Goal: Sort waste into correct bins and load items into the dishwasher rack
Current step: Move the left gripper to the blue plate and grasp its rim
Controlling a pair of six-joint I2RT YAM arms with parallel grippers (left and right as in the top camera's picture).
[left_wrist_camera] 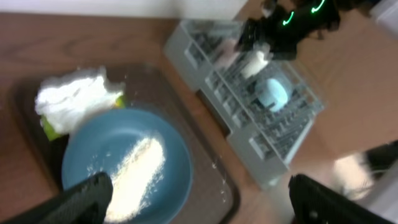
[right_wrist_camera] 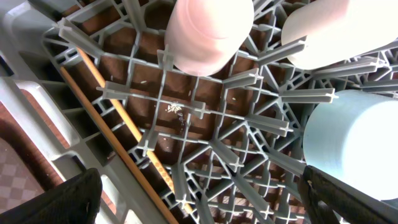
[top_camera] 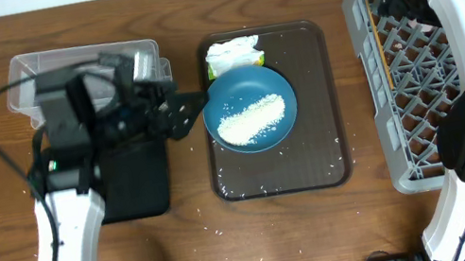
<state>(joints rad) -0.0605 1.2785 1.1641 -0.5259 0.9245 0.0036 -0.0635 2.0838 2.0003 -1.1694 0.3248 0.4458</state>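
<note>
Rice (top_camera: 250,121): a loose white heap on the middle of the dark blue plate (top_camera: 234,87).
Plate's place: on the dark brown serving tray (top_camera: 330,137), towards its far half, at mid-worktop.
Napkin (top_camera: 232,54): crumpled and white, on the serving tray at the plate's far rim. The yellow-green wrapper (top_camera: 260,58) peeps out at its edge.
Left tool (top_camera: 183,108): jaws spread wide with nothing between them, just beside the plate's left rim. Whether it touches the rim cannot be told.
Black tray (top_camera: 136,181): left of the serving tray, partly under the left arm.
Clear tub (top_camera: 76,60): behind the black tray.
Dishwasher rack (top_camera: 375,76): at the right end of the worktop.
Rack's load: pink cup (right_wrist_camera: 208,31), white cup (right_wrist_camera: 323,31), light blue bowl (right_wrist_camera: 354,143), and chopsticks (right_wrist_camera: 118,127) lying along one side.
Right tool (right_wrist_camera: 199,202): jaws released wide and empty, above the rack's lattice.
Worktop (top_camera: 2,238): brown wood with stray grains near the serving tray.
</note>
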